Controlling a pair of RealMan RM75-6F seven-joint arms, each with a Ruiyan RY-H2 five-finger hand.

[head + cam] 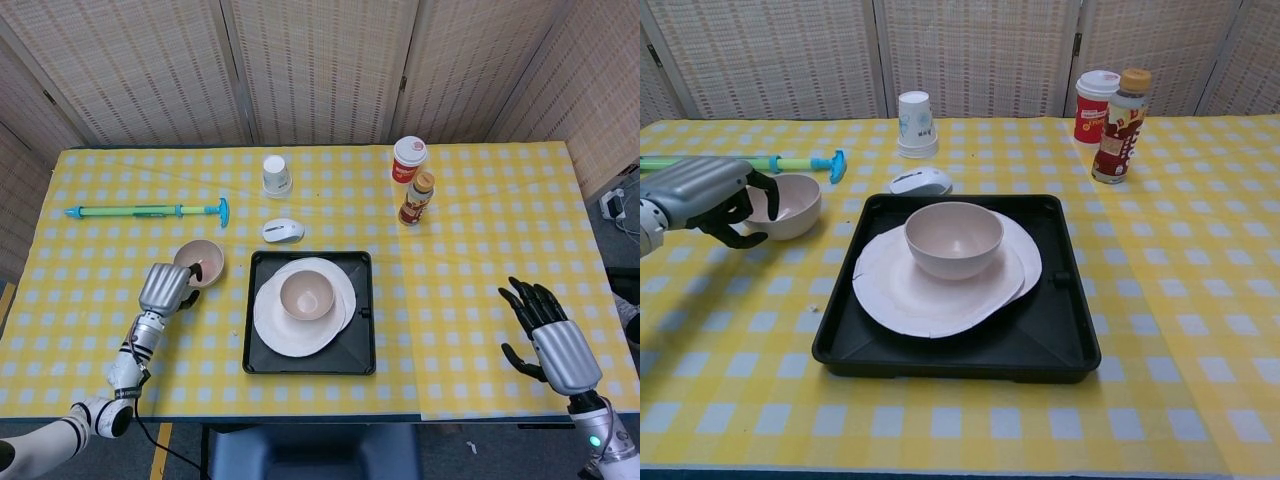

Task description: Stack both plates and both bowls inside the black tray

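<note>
the shallow square black plastic tray [360,345] [1060,330] sits near the table's front edge, and it already carries two round off-white plates [285,325] [910,295], one overlapping the other, with a pale pink bowl [306,295] [953,238] standing upright on top of them. that leaves one piece outside: a second pale bowl [203,262] [795,203], upright on the yellow checked tablecloth [470,250] [1180,250] just left of the tray.

the silver-backed left hand [168,287] [710,195] is at this bowl's near rim, dark fingers [758,195] curled over the edge and into the hollow, which looks like a rim pinch meant for lifting; the bowl appears to rest on the cloth, so whether the grip is firm cannot be told. the right hand [545,335] hangs well apart at the table's right edge, fingers spread and holding nothing, likely kept clear because the remaining bowl lies on the other side.

judging by the layout, the last step is carrying this bowl over and nesting it in the one on the plates.
</note>
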